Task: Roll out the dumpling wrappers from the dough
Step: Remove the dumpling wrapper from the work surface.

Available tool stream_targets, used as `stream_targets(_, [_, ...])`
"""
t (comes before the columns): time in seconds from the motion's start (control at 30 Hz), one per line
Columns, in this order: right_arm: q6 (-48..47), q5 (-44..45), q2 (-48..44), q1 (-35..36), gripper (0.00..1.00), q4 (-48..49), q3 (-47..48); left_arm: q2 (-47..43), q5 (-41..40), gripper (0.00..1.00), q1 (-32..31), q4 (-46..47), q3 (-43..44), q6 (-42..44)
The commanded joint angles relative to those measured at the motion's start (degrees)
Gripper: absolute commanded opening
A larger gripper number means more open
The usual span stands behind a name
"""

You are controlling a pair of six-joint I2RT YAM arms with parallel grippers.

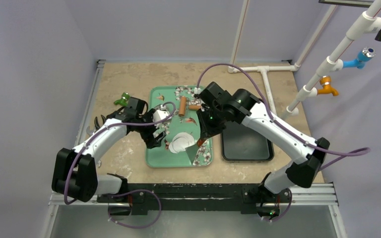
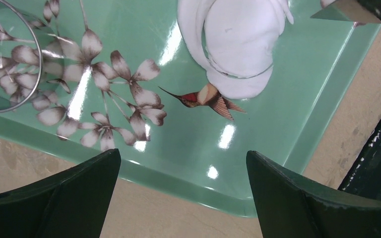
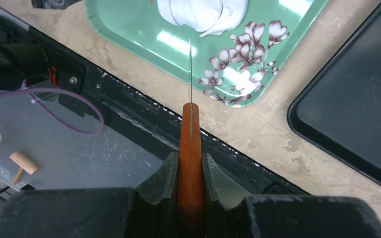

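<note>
My green flowered tray holds the dough, flattened, white and creased, near its front right corner. A metal ring and a brown cylinder lie elsewhere on it. A black tray sits just beside it on the counter. My right pincer is clamped on an orange-handled blade whose metal edge points at the dough. My left pincer hangs spread wide, gripping nothing, over the green tray's edge.

2 arms bent inward; left claw spread wide; right claw clamped on orange handle.
</note>
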Motion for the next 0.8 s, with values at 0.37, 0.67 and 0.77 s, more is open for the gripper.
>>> stream_targets(0.37, [-1.43,4.81,11.17,-0.76,0.0,-8.28,11.6,0.48,2.94,1.0,0.3,-2.82,2.53,1.3])
stream_targets(0.67, [4.44,6.18,6.43,-4.07,0.0,-2.0,11.11,1.59,3.99,1.0,0.25,-2.72,2.68,1.17])
stream_targets(0.77, [5.64,9.49,5.07,-5.51,0.0,-0.1,8.6,2.4,2.98,1.0,0.21,-2.66,2.64,1.45])
